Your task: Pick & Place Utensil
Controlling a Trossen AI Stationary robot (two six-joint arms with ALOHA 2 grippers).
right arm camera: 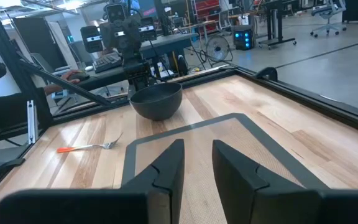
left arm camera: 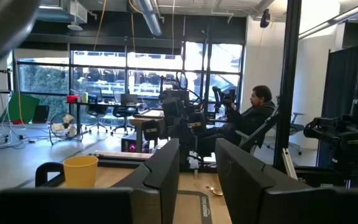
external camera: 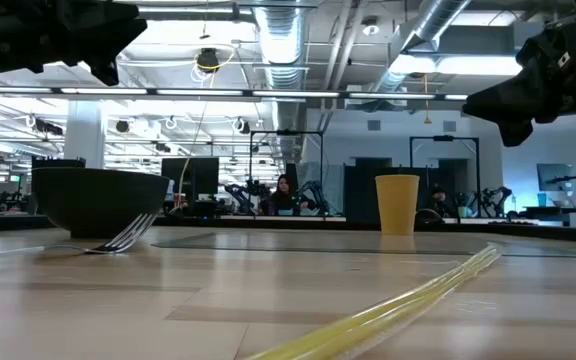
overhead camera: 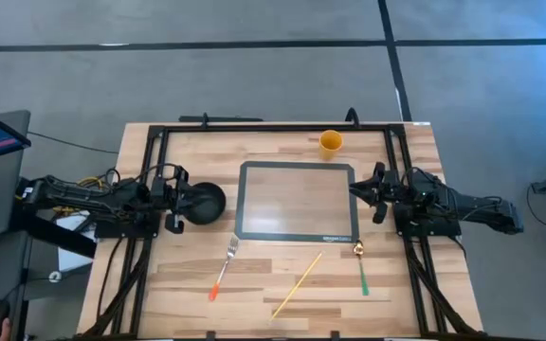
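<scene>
Three utensils lie flat on the wooden table near its near edge: a fork with an orange handle [overhead camera: 224, 267] [right arm camera: 91, 147], a long yellow stick [overhead camera: 297, 284] [external camera: 398, 310], and a spoon with a gold bowl and green handle [overhead camera: 360, 265]. My left gripper [overhead camera: 172, 203] [left arm camera: 197, 149] hovers open at the table's left, just beside a black bowl [overhead camera: 204, 203] [external camera: 98, 200]. My right gripper [overhead camera: 375, 193] [right arm camera: 197, 146] hovers open at the right edge of a grey mat [overhead camera: 297, 201], pointing toward the bowl. Neither gripper holds anything.
A yellow cup [overhead camera: 330, 142] [external camera: 397, 204] stands beyond the mat's far edge. A black frame [overhead camera: 273, 125] borders the table's far edge and sides. Bare wood lies between the yellow stick and the mat. A person [left arm camera: 253, 115] sits in the room beyond the table.
</scene>
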